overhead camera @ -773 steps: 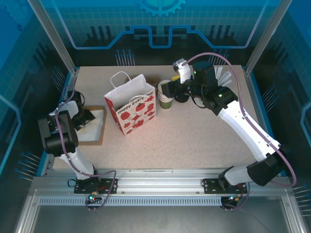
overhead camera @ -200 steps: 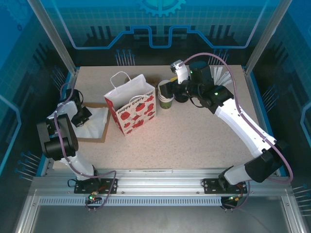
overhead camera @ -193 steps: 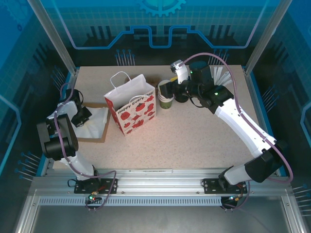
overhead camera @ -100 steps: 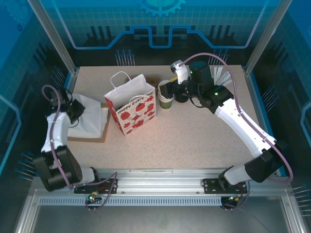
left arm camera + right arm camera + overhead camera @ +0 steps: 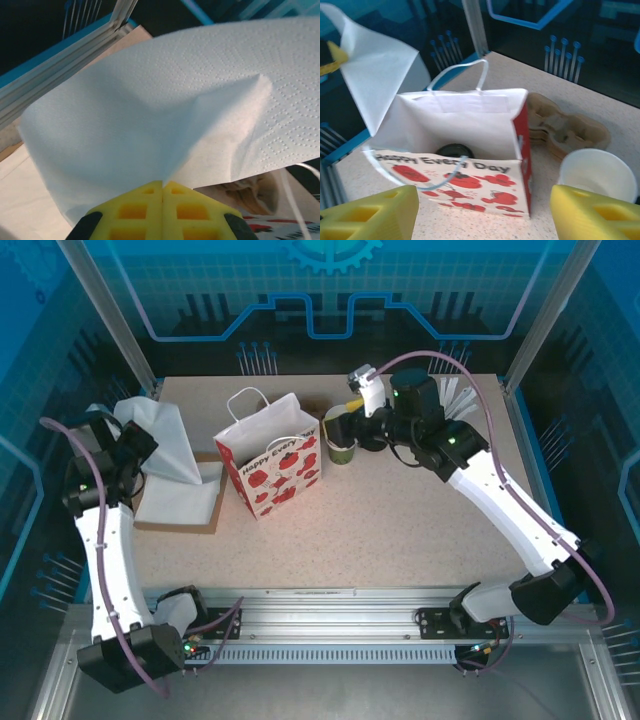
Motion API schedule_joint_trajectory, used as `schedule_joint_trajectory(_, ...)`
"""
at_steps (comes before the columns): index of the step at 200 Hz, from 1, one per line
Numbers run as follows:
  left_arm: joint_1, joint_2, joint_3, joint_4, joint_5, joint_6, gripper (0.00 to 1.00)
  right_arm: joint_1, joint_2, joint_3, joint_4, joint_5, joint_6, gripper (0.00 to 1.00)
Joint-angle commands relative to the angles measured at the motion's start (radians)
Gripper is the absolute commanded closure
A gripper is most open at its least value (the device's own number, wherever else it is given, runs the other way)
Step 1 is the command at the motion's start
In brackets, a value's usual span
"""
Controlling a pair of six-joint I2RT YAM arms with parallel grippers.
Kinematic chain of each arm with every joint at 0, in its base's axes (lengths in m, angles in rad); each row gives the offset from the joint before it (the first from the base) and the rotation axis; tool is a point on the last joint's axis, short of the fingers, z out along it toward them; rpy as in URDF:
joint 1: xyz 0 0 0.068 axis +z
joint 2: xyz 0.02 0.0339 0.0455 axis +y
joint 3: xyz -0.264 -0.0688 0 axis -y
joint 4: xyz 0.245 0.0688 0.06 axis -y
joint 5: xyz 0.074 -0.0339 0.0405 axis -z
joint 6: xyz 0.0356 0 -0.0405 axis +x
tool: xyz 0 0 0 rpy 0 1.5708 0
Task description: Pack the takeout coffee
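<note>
The takeout coffee (image 5: 454,150) stands inside the open paper bag (image 5: 470,150); its black lid shows over the bag's front wall and the cup body is hidden. From the top view, the white bag with red print (image 5: 270,455) stands upright left of the table's middle. My right gripper (image 5: 338,428) hovers open just right of the bag with nothing between its fingers (image 5: 482,215). My left gripper (image 5: 133,445) is raised at the far left, shut on a white napkin (image 5: 162,435) that hangs spread from its yellow fingertips (image 5: 162,184).
A napkin stack (image 5: 180,502) lies on a brown tray left of the bag. A stack of lidless green cups (image 5: 343,447) stands under my right gripper. Cardboard cup carriers (image 5: 565,125) lie behind the bag. Frame posts rise at the back corners.
My left arm has swung up and to the left, lifting one napkin off the stack. The right arm has barely moved and stays open.
</note>
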Motion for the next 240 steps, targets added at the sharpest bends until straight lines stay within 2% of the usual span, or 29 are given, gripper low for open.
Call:
schedule_joint_trajectory(1, 0.004, -0.021, 0.114, -0.078, 0.049, 0.012, 1.00, 0.063, -0.036, 0.046, 0.068, -0.050, -0.048, 0.29)
schedule_joint_trajectory(41, -0.009, -0.024, 0.307, -0.149, 0.076, 0.016, 1.00, 0.211, 0.008, 0.130, 0.088, -0.124, -0.202, 0.29)
schedule_joint_trajectory(72, -0.039, -0.017, 0.431, -0.180, 0.094, 0.005, 1.00, 0.331, 0.105, 0.220, 0.095, -0.154, -0.252, 0.28)
schedule_joint_trajectory(126, -0.071, 0.014, 0.557, -0.205, 0.146, -0.043, 1.00, 0.445, 0.275, 0.276, 0.221, -0.150, -0.178, 0.26)
schedule_joint_trajectory(169, -0.077, 0.022, 0.585, -0.220, 0.165, -0.057, 1.00, 0.478, 0.393, 0.295, 0.351, -0.143, -0.097, 0.27)
schedule_joint_trajectory(183, -0.078, 0.022, 0.583, -0.224, 0.169, -0.059, 1.00, 0.482, 0.416, 0.299, 0.384, -0.138, -0.084, 0.30)
schedule_joint_trajectory(240, -0.079, 0.019, 0.577, -0.236, 0.184, -0.057, 1.00, 0.483, 0.457, 0.319, 0.441, -0.056, -0.091, 0.55)
